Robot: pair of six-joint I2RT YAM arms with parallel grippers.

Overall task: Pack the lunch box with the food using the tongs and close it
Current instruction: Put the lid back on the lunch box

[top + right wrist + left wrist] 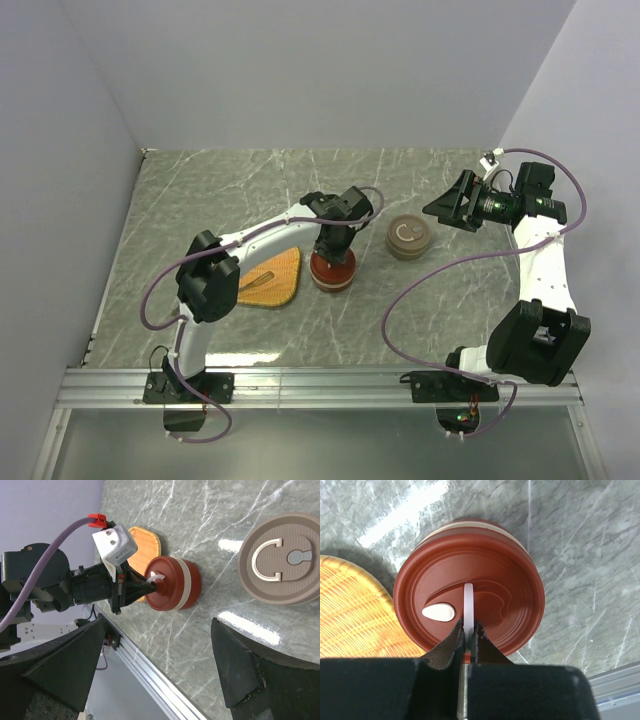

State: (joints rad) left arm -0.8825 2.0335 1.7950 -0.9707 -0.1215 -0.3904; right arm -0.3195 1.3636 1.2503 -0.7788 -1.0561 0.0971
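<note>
The left tool (468, 631), directly above the round red-brown plastic lunch box (506, 570), pinches its thin white lid handle (468, 600), just right of the woven orange tray (272, 278); the right tool (452, 207) hangs wide, empty.

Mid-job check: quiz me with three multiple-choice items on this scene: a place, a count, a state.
1. In the top view the woven tray lies: A left of the red container; B at the table's far edge; C beside the right arm's base.
2. Round containers on the table: A one; B two; C three.
3. The left gripper is: A wide open; B shut on the white handle; C shut on the tray's rim.
1 A: the tray sits just left of it. 2 B: only the red one and the taupe container. 3 B: both fingers pinch the lid's handle.
</note>
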